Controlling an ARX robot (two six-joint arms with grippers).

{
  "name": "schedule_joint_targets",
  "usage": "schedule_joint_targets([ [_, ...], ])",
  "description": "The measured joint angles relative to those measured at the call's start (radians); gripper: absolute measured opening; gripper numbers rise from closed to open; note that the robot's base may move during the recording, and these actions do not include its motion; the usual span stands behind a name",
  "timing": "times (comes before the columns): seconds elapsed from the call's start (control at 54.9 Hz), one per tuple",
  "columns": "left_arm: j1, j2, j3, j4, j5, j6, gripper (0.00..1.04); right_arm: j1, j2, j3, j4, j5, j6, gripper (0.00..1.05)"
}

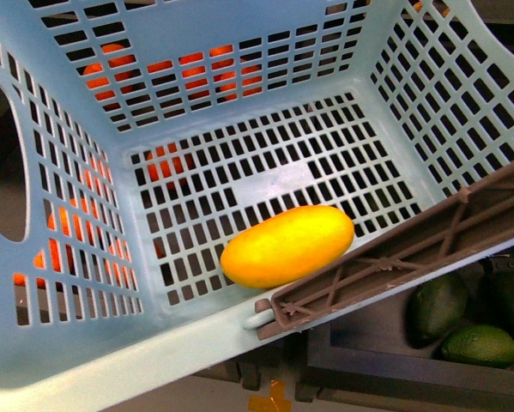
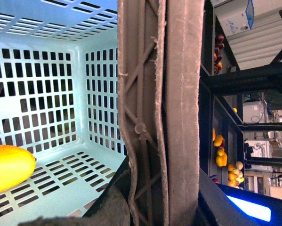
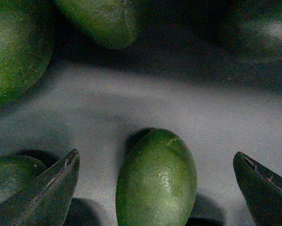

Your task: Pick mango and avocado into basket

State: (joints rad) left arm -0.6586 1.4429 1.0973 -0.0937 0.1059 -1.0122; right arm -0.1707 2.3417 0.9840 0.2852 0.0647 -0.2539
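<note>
The yellow mango lies on the slotted floor of the light teal basket, close to its near wall; its end also shows in the left wrist view. My left gripper is shut on the brown-grey basket handle, which crosses the basket's near right corner. In the right wrist view an avocado lies on a grey surface between my open right gripper's two fingers, with gaps on both sides. Neither arm shows in the front view.
More avocados lie in a dark tray below the basket at the right, and others surround the one between the fingers. Oranges show through the basket's slots. Shelves with fruit stand beyond the handle.
</note>
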Motion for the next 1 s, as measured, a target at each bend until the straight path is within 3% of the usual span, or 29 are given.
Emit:
schedule_joint_targets([
  [1.002, 0.0, 0.0, 0.0, 0.0, 0.001, 0.001, 0.19, -0.047, 0.119, 0.03, -0.032, -0.017, 0.033, 0.96],
])
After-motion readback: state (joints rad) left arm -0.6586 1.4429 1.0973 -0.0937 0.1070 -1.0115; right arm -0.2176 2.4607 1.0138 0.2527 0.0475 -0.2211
